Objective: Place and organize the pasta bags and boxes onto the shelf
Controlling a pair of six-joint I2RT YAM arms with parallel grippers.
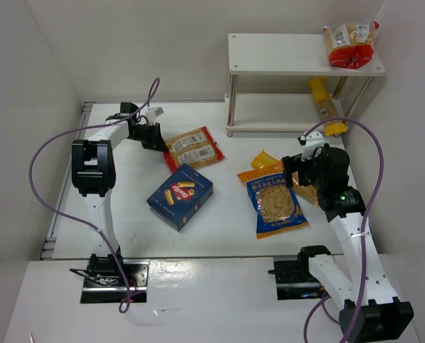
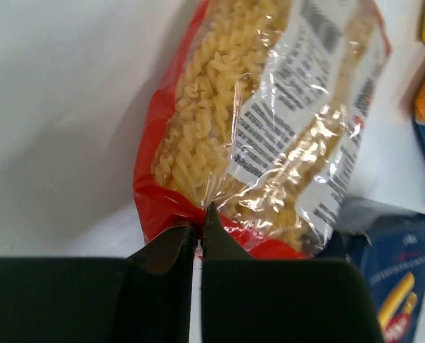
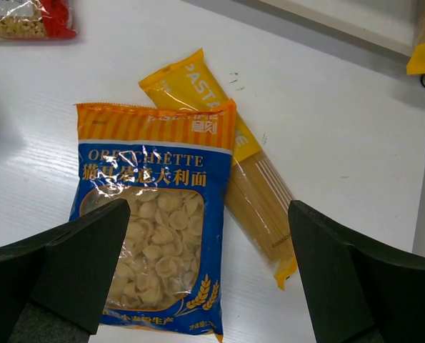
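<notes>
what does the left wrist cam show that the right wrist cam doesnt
Only left wrist: the left fingers closed on the red bag at its edge, and the blue box with its printed face.
Only right wrist: the open right fingers, the shelf edge, and the yellow bag lying under the blue bag.
Both: the red bag, just a corner in the right wrist view, and the table. Slivers at the left wrist view's right edge look like those two bags.

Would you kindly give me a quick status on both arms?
Left gripper, jaws shut, at red edge of macaroni bag. Right gripper open above orecchiette bag. That bag overlaps yellow spaghetti pack.
</notes>
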